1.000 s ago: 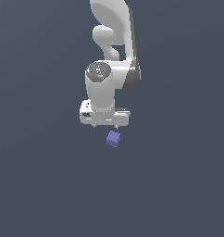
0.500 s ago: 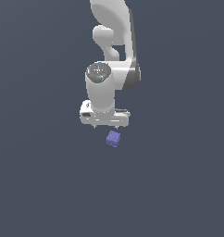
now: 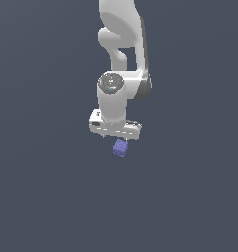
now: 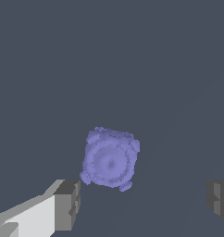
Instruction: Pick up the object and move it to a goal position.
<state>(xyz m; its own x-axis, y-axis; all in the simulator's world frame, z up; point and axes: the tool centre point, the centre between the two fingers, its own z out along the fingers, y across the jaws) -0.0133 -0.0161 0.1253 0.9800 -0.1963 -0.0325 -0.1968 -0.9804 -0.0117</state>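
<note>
Fingers (image 4: pixel 65 203) of the white end effector (image 4: pixel 141 201) stand wide apart and grip nothing, with the small purple-blue cube (image 4: pixel 109 158) lying below them on the flat dark grey surface (image 4: pixel 132 55), touching neither. Seen from the exterior view, the cube (image 3: pixel 121 147) sits just below the end effector (image 3: pixel 116 133), which points straight down from the white Panda arm (image 3: pixel 122 44) above it.
</note>
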